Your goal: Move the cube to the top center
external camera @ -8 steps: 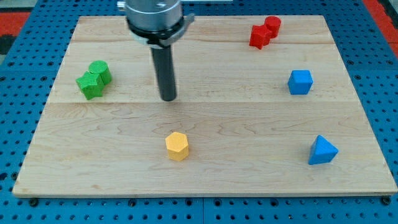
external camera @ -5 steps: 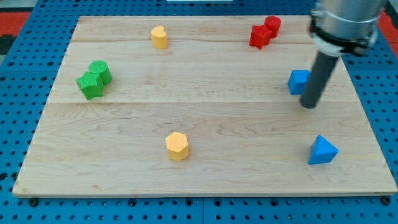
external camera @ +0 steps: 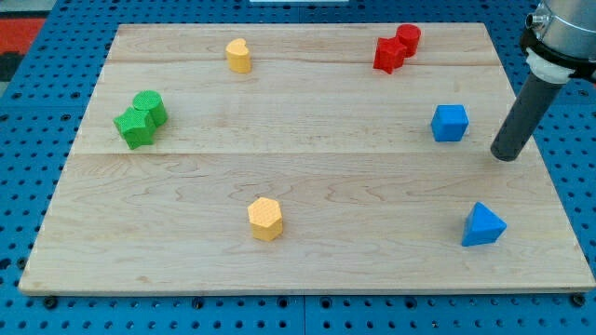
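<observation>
The blue cube [external camera: 449,122] sits on the wooden board [external camera: 307,177] at the view's right, a little above mid-height. My tip [external camera: 505,154] rests on the board to the right of the cube and slightly lower, apart from it by a small gap. The dark rod rises from the tip toward the view's upper right corner.
A blue triangular block [external camera: 483,225] lies at the lower right. A red block [external camera: 396,47] sits at the top right. A yellow heart-like block [external camera: 238,55] sits at the top left of centre. A yellow hexagonal block [external camera: 265,219] lies at lower centre. A green block [external camera: 141,118] lies at the left.
My tip swept from the board's upper left-centre across to the right, passed in front of the blue cube and now stands to its right. The yellow top block came into sight. No block moved.
</observation>
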`<state>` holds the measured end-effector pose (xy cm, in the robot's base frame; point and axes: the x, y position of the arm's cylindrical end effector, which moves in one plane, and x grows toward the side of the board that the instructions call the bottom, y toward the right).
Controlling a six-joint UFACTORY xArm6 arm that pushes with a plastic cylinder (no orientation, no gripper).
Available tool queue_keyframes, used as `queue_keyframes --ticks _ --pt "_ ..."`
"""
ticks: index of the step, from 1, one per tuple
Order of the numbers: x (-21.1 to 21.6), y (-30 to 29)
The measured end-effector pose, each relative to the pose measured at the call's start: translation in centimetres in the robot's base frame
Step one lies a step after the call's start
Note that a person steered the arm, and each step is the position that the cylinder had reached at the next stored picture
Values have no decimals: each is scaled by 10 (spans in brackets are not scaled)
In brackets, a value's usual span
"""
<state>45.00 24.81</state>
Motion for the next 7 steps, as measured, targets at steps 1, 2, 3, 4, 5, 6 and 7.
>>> queue_keyframes --ticks 1,2,3,4,5,6,7 --pt "-15 0" --pt "-42 -6" --pt "-46 -113" --pt "-52 -213" --pt "-54 -242" --pt "-54 -262" --pt "-91 -244"
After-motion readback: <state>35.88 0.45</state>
